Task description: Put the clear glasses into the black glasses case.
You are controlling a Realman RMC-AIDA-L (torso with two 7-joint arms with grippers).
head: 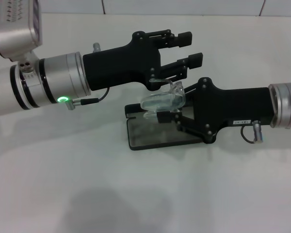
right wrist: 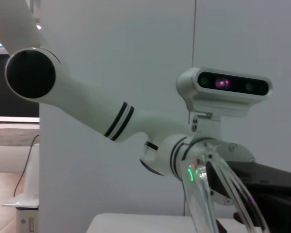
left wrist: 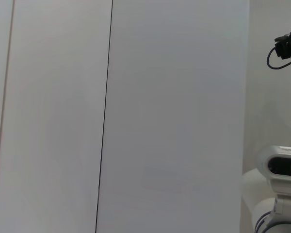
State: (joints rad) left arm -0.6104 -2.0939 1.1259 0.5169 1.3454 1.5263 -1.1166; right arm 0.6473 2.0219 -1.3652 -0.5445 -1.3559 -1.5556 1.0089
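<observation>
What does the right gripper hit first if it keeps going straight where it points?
Probably the left gripper: the right gripper, shut on the clear plastic glasses above the open matte black glasses case, points past the near side of its body, but close enough to clip it. Depth unclear.

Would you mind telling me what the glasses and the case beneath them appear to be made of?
The clear glasses look like colourless glossy plastic: the table shows through and the edges catch light. The black glasses case looks like a rigid dark shell with a smooth, slightly reflective surface; its exact material is unclear.

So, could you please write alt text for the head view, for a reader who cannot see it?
The right gripper holds the clear glasses well above the open black glasses case on a white table. The left gripper, fingers open, reaches in from the left, beside the glasses.
</observation>
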